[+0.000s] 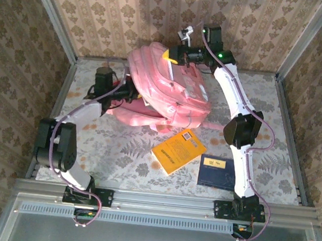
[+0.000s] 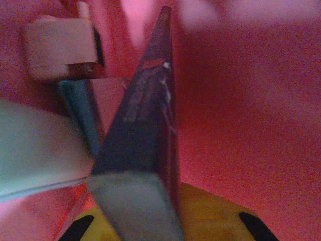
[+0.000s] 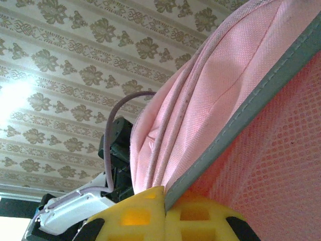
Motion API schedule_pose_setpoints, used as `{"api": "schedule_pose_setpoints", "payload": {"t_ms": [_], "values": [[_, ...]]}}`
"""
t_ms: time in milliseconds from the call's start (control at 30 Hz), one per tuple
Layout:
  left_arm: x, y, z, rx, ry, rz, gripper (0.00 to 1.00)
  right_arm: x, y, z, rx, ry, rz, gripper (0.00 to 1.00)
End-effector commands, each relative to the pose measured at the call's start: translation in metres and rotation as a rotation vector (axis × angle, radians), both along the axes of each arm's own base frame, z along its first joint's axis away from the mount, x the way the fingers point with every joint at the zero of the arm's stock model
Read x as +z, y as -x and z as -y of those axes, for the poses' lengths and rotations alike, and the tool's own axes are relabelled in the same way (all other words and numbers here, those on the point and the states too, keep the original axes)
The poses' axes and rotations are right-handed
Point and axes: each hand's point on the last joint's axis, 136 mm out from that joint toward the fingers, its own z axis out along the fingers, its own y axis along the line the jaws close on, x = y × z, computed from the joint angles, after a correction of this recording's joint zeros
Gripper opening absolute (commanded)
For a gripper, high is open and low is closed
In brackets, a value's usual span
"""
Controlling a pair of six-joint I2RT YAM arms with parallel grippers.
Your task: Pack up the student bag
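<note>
Now right hand [image 3: 165,208] pinches student bag [image 1: 170,87]; left hand [image 1: 127,91] grips dark book [image 2: 145,115].

The student bag [image 1: 170,90] was matt woven cloth, partly mesh; the orange book [image 1: 179,151] had a smooth paper cover.

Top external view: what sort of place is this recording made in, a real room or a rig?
Probably a purpose-built robot test cell, not a home: wallpapered panels box in the table, and the left arm and right arm stand bolted to a metal rail at its near edge.
</note>
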Motion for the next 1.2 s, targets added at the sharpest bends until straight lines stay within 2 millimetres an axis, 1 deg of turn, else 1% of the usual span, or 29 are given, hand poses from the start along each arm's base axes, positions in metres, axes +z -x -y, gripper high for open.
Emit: {"api": "schedule_pose_setpoints", "payload": {"t_ms": [0, 133, 267, 333, 367, 400, 433, 500, 567, 633, 700, 767, 900, 1033, 1167], "values": [[0.003, -0.006, 0.022, -0.051, 0.037, 0.01, 0.0, 0.097, 0.053, -0.001, 0.116, -0.125, 0.261, 0.0], [-0.006, -0.013, 0.049, -0.067, 0.093, -0.018, 0.0, 0.103, 0.055, -0.004, 0.116, -0.138, 0.267, 0.0], [-0.015, -0.013, 0.08, -0.125, 0.114, -0.031, 0.05, 0.105, 0.054, -0.006, 0.107, -0.142, 0.266, 0.0], [-0.019, -0.015, 0.091, -0.128, 0.121, -0.031, 0.13, 0.106, 0.055, -0.008, 0.104, -0.142, 0.262, 0.0], [-0.023, -0.017, 0.094, -0.127, 0.125, -0.038, 0.21, 0.104, 0.054, -0.009, 0.105, -0.14, 0.256, 0.0], [-0.025, -0.021, 0.096, -0.122, 0.129, -0.044, 0.33, 0.104, 0.055, -0.009, 0.106, -0.14, 0.254, 0.0], [-0.028, -0.023, 0.097, -0.116, 0.131, -0.052, 0.41, 0.103, 0.054, -0.01, 0.104, -0.138, 0.25, 0.0], [-0.031, -0.028, 0.092, -0.093, 0.127, -0.056, 0.61, 0.102, 0.054, -0.009, 0.096, -0.131, 0.248, 0.0], [-0.032, -0.028, 0.083, -0.072, 0.1, -0.047, 0.71, 0.101, 0.053, -0.007, 0.078, -0.114, 0.255, 0.0], [-0.032, -0.026, 0.073, -0.059, 0.059, -0.038, 0.77, 0.101, 0.052, -0.003, 0.062, -0.103, 0.264, 0.0], [-0.028, -0.023, 0.065, -0.054, 0.03, -0.024, 0.8, 0.101, 0.049, 0.0, 0.052, -0.101, 0.262, 0.0], [-0.018, -0.02, 0.057, -0.048, 0.028, -0.004, 0.81, 0.098, 0.046, 0.003, 0.038, -0.09, 0.258, 0.0], [-0.001, -0.017, 0.036, -0.02, 0.024, 0.017, 0.82, 0.088, 0.04, 0.008, 0.006, -0.052, 0.255, 0.0], [0.008, -0.011, 0.012, 0.015, -0.01, 0.027, 0.83, 0.068, 0.029, 0.016, -0.047, 0.016, 0.232, 0.0], [0.014, -0.004, -0.008, 0.04, -0.039, 0.025, 0.83, 0.05, 0.017, 0.023, -0.103, 0.079, 0.213, 0.0]]}}
